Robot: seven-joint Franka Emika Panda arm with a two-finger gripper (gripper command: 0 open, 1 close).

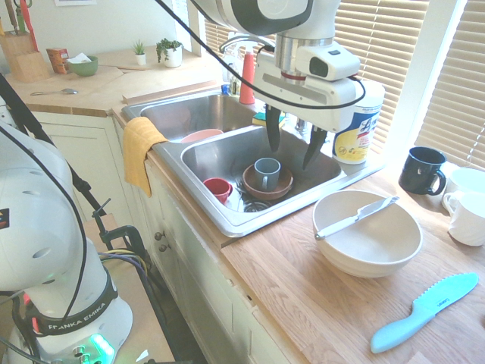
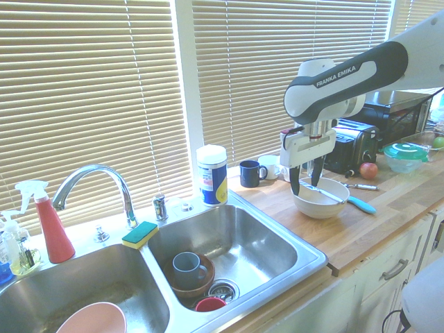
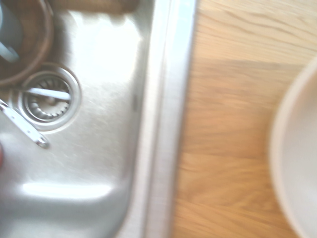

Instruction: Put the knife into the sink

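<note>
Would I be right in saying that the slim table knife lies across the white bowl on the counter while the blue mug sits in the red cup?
The blue mug actually sits in the brown bowl, as the first exterior view shows; the rest is right.
</note>
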